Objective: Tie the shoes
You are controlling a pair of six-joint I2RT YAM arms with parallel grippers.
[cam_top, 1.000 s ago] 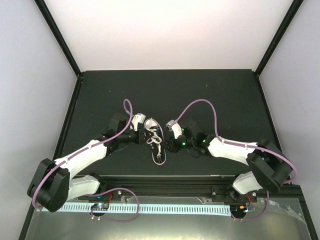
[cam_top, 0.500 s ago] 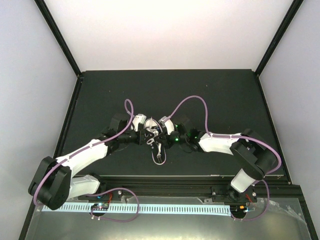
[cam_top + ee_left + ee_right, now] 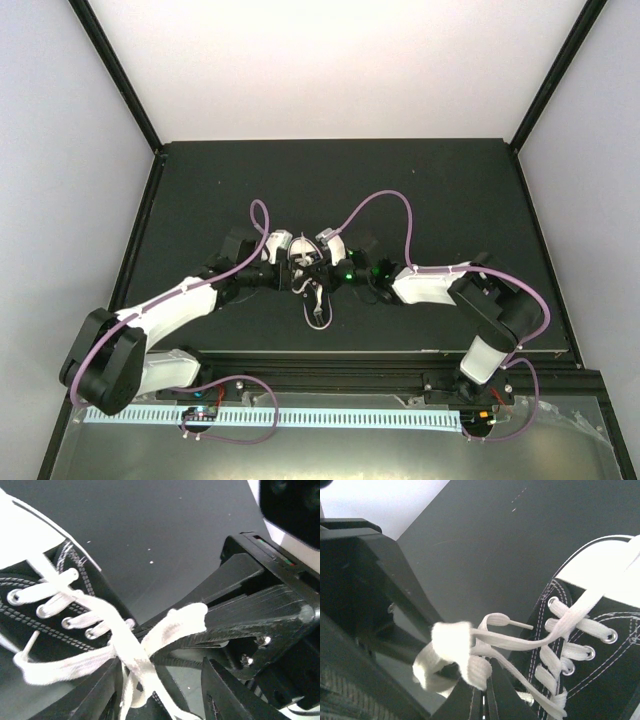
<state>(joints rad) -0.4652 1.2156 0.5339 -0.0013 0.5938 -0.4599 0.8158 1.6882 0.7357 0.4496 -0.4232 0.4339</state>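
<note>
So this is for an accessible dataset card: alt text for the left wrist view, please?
The right gripper reaches in from the right, pinching a loop of white lace beside the black sneaker. The lace trails down between the fingers of the left gripper, over the dark table.

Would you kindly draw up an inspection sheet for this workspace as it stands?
Surface: black table, a few pale specks.
Job's things: sneaker between the arms; laces untied, strands drawn out to the side.
Clutter: nothing seen.
Grippers: right gripper shut on one lace; left gripper fingers apart, a lace running between them.
Cables: purple cables arch above both arms.
Surroundings: white walls, black posts.
</note>
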